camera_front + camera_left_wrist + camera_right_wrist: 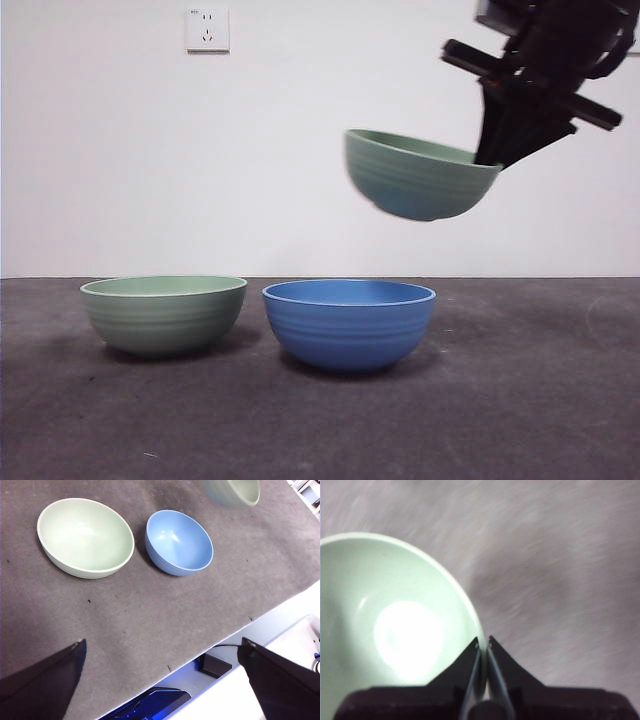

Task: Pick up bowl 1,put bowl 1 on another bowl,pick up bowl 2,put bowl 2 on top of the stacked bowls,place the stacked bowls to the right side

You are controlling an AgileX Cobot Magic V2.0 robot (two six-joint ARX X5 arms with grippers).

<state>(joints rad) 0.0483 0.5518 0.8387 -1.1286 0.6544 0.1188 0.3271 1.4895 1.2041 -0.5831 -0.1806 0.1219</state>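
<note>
Right pincer point(487, 160) clamped on rim of bowl 1 point(420, 175), airborne, tilted, above and a little right of another bowl point(348, 322); rim pinch leaves underside free for nesting. Bowl 2 point(163, 312) just beside blue one on desk point(520, 400). Left pincer point(160, 680) spread wide, empty, waiting well above

A round pale green bowl with faint horizontal ribs point(420, 175) is showing a lighter green inside. A second ribbed pale green bowl point(163, 314) is wearing a thin whitish rim. The round blue ribbed bowl point(348, 323) is showing a thin pale rim too. The dark grey matte desk point(520, 400) is looking faintly speckled. The black gripper point(484, 647) is plain.
</note>
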